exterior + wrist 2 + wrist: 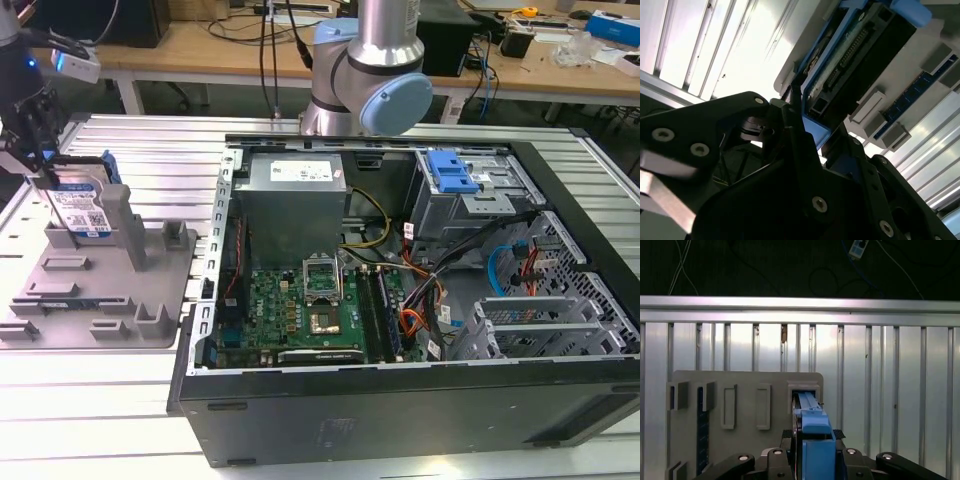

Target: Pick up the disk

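The disk (pixel 82 205) stands on edge at the far corner of the grey fixture (pixel 110 290), on the exterior view's left. Its white-and-blue label faces the camera, and a grey upright post stands just in front of it. My gripper (pixel 42 165) comes down from above onto the disk's upper left edge. In both wrist views the black fingers (pixel 795 100) close on the disk's blue side rail (pixel 815 432). The disk's connector edge (pixel 860 55) shows past the fingers. Its lower edge still sits in the fixture slot (pixel 805 390).
An open computer case (pixel 400 280) fills the middle and right of the slatted aluminium table (pixel 150 140). Inside it is a grey drive cage with a blue latch (pixel 450 175). The arm's base (pixel 370 70) rises behind the case. Cluttered benches stand at the back.
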Robot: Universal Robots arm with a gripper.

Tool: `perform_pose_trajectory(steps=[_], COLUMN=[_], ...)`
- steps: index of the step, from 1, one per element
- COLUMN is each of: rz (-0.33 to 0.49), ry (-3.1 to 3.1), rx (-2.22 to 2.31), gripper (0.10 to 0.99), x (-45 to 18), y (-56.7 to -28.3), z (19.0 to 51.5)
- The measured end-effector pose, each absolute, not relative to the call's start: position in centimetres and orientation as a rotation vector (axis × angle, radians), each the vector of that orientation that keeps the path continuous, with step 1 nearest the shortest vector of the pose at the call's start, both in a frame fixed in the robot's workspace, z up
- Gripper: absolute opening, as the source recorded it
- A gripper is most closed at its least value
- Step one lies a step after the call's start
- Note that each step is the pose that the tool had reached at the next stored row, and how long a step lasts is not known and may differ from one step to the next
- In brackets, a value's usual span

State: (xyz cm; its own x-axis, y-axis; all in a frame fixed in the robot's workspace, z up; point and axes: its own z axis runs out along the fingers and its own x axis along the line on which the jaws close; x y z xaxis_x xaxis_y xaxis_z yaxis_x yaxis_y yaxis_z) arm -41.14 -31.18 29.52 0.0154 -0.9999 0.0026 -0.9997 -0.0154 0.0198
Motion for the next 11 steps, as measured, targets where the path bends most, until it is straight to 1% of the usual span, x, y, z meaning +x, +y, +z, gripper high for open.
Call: perform_pose_trajectory(steps=[6, 9, 11], rz=[-0.019, -0.019, -0.019], ry=[-2.193, -2.193, -2.193], rx=[2.227, 2.227, 2.227], gripper=[0.392, 0.369, 0.369], x=[-41.14, -41.14, -41.14], y=[-31.18, -31.18, -31.18], z=[29.48, 29.46, 29.44])
